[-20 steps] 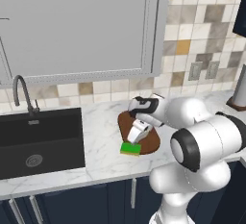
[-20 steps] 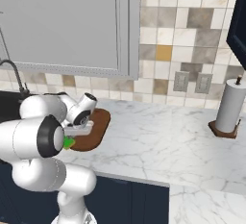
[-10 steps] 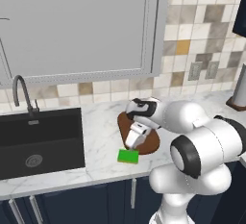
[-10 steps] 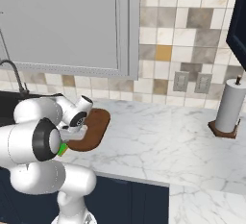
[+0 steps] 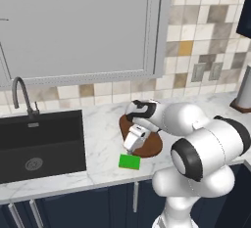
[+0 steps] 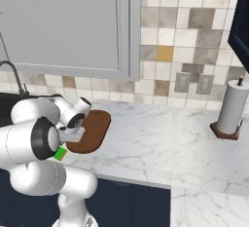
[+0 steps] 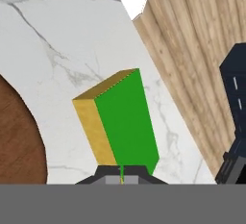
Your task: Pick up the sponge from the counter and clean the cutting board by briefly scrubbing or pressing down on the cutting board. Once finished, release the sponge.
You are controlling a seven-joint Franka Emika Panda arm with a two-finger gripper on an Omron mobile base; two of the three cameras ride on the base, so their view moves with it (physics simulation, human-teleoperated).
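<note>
Hand view: our gripper [image 7: 121,175] clamped on near end of sponge [image 7: 120,122], long axis pointing away from us. Sponge just off counter [image 7: 57,40]; cutting board [image 5: 149,144] beside it, which sponge has just left.

Even, bright rendered light — no glare, only faint soft shadow beside the board [image 5: 147,141]; edges stay sharp, textures coarse and slightly pixelated.
</note>
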